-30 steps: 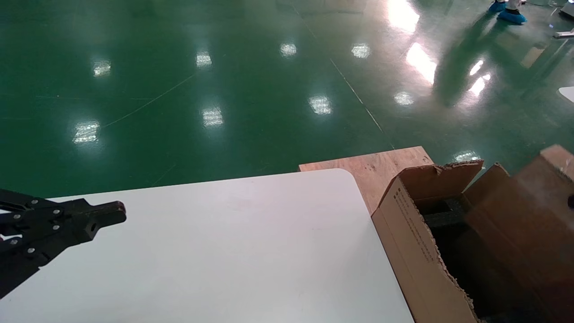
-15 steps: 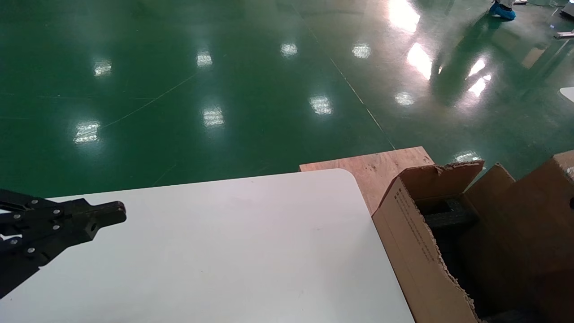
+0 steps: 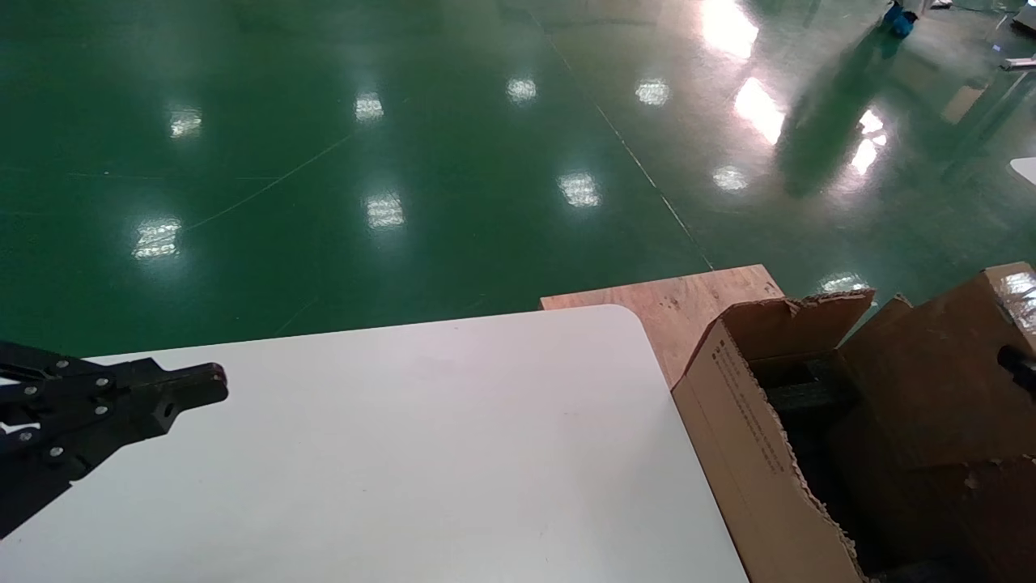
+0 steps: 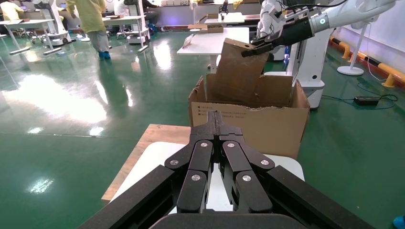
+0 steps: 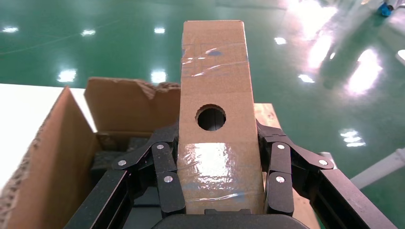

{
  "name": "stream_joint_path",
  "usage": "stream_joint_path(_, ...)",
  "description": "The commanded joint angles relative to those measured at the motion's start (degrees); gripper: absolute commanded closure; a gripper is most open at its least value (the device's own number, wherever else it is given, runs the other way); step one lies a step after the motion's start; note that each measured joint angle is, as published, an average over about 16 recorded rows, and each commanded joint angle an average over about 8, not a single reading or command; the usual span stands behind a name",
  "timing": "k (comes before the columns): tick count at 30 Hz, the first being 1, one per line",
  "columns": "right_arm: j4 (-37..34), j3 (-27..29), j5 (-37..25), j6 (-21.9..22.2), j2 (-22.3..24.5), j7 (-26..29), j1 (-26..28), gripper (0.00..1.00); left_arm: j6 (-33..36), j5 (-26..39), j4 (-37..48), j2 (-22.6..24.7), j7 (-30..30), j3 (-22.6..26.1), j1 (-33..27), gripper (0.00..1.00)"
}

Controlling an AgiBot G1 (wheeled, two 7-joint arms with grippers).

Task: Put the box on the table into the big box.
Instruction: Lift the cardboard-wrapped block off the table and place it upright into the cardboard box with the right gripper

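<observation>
The box (image 5: 216, 138), small and brown with a glossy taped face and one round hole, is clamped between the two fingers of the right gripper (image 5: 217, 179), one finger on each side. It is tilted, its lower end already inside the big box (image 3: 749, 453), a ragged-edged carton with black foam (image 3: 809, 394) at the bottom. The carton stands just beside the table (image 3: 388, 453), whose white top carries nothing else, and partly over a plywood board (image 3: 688, 300) on the green floor (image 3: 324, 162).

The left gripper (image 4: 217, 125) hovers idle over the table's near left part, fingers pressed together on nothing.

Risk, as a judgement: the tilted box could catch on the torn flap or the foam, shove the carton, or come to rest propped on edge if released too early.
</observation>
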Motion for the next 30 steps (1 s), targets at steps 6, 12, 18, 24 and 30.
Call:
stream_joint_path(6,1.1,-1.5,-0.2,0.5,1.6,-1.0,0.2,1.00,0.0,0.0,0.0,0.0,0.0,0.0,0.0,1.00)
stream_joint_path(12,0.0,-2.8,-0.7,1.0,1.3,-1.1,0.0,1.00,0.0,0.0,0.0,0.0,0.0,0.0,0.0,1.00)
stream_joint_path(18,-2.3,-5.8,-0.2,0.2,0.6,-1.1,1.8,1.00,0.0,0.0,0.0,0.0,0.0,0.0,0.0,1.00)
stream_joint_path(24,-5.2,-8.4,0.1,-1.8,-0.4,-1.5,3.9,1.00,0.0,0.0,0.0,0.0,0.0,0.0,0.0,1.00)
stream_joint_path(30,-8.1,-10.8,0.7,-4.1,-1.6,-1.5,6.0,1.00,0.0,0.0,0.0,0.0,0.0,0.0,0.0,1.00)
